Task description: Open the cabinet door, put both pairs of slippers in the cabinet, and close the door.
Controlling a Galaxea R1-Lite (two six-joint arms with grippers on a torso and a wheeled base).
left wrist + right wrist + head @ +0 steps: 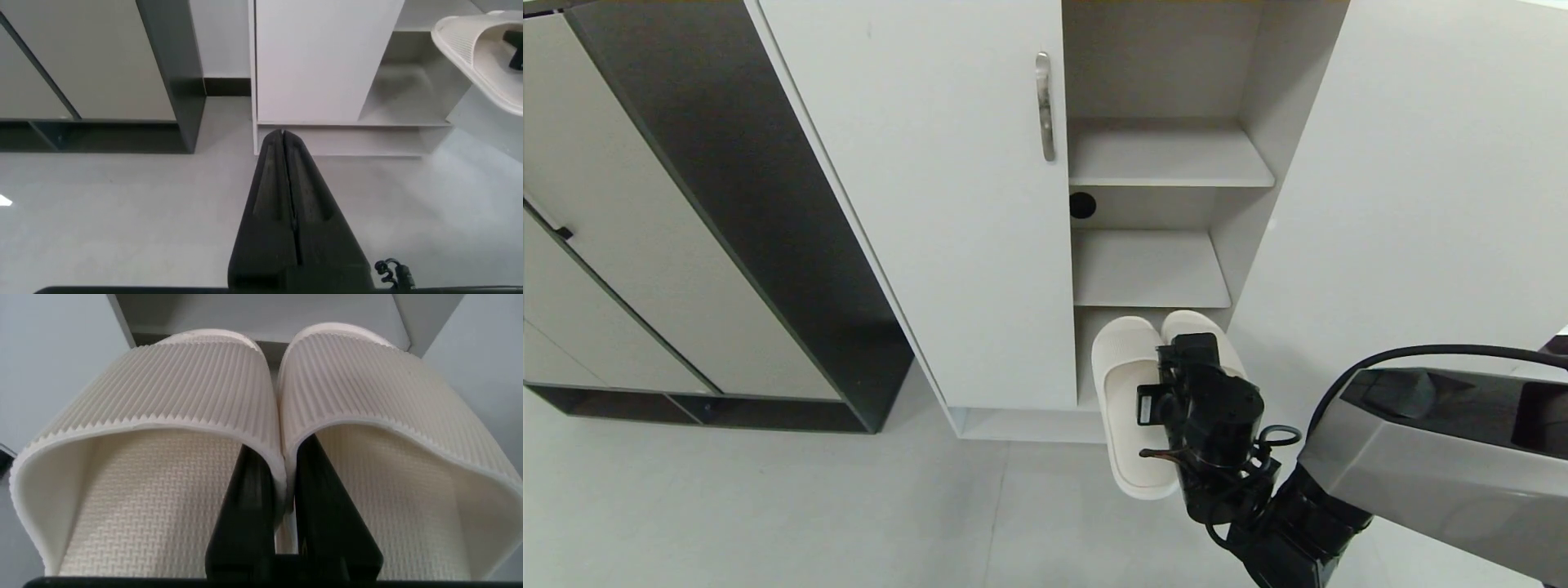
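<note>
A pair of cream ribbed slippers [1127, 384] hangs side by side in front of the white cabinet's lowest compartment [1085, 359], toes pointing in. My right gripper [1186, 347] is shut on their inner edges, its black fingers [249, 498] pinching the two straps together between the slippers [188, 400]. The cabinet's right door [1405, 204] stands wide open. Its left door [931, 204], with a metal handle [1045, 106], is closed. My left gripper [283, 139] is shut with nothing in it, low over the floor and facing the cabinet base. One slipper sole [474, 49] shows off to its side.
Two bare shelves [1168, 155] [1147, 269] sit above the lowest compartment. A second cabinet with a dark grey side panel [727, 204] stands to the left. Open grey floor [768, 506] lies in front of both.
</note>
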